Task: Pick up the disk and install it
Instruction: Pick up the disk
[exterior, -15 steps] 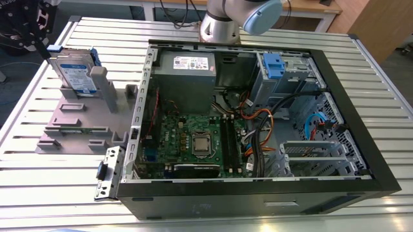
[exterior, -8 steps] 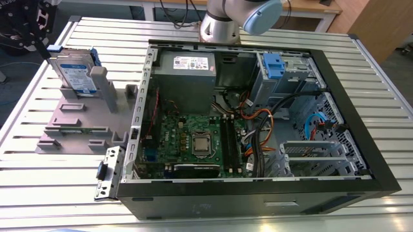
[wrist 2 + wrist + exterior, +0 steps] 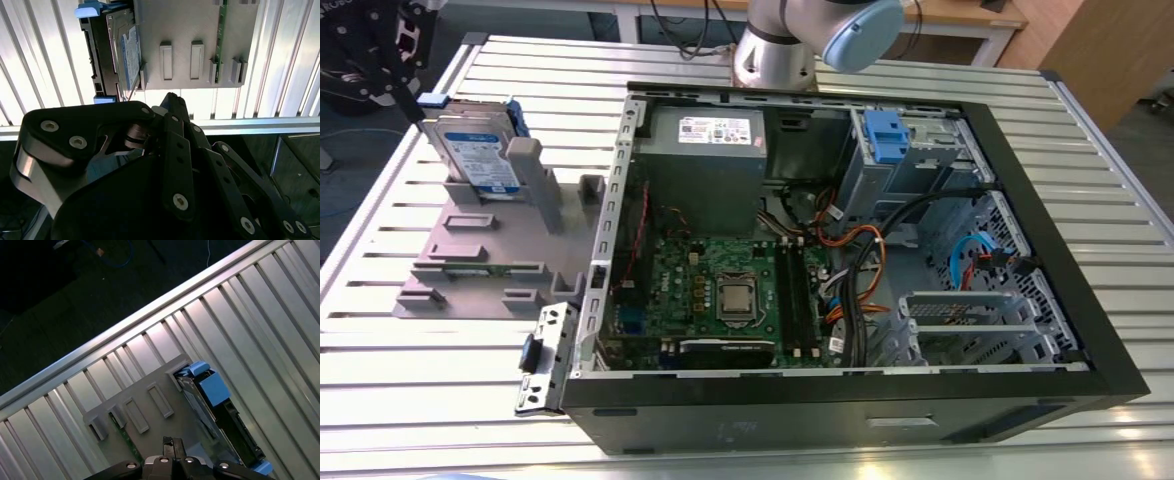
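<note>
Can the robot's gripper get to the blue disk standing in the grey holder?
Probably yes. The disk stands upright in the grey holder with its top edge bare, and the gripper hangs over the holder beside it with nothing between.

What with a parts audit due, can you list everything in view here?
disk: one, silver-grey with blue bracket, upright in the holder
holder: one, grey, on the table at the exterior view's left
computer case: one, black, open, beside the holder
motherboard: one, green, inside the case
power supply box: one, grey, inside the case
latch piece: one, blue, in the case's drive bay
table: one, silver, slatted
arm: one, silver and pale blue, behind the case
gripper: one, black, above the holder, apart from the disk
</note>
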### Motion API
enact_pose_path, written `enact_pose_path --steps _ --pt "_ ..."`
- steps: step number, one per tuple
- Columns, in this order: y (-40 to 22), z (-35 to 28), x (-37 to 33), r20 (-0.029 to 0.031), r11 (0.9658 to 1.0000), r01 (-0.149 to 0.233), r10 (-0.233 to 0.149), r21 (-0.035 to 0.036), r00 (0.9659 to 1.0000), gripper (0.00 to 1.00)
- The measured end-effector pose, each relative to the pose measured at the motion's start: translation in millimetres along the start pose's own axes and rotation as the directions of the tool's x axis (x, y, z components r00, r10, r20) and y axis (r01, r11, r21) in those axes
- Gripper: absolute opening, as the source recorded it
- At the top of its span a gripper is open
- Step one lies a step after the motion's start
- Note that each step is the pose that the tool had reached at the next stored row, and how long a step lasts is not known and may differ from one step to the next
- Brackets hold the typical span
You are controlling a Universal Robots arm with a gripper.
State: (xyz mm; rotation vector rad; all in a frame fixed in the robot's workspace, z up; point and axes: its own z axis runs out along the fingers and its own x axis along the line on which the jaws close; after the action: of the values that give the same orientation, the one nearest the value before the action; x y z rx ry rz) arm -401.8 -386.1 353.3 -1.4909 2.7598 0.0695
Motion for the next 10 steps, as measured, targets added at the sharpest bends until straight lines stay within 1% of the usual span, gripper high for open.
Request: enact_pose_path --steps 10 --pt "0.0 0.0 0.0 -0.0005 0.9999 0.014 -0.014 -0.0004 0.9999 0.11"
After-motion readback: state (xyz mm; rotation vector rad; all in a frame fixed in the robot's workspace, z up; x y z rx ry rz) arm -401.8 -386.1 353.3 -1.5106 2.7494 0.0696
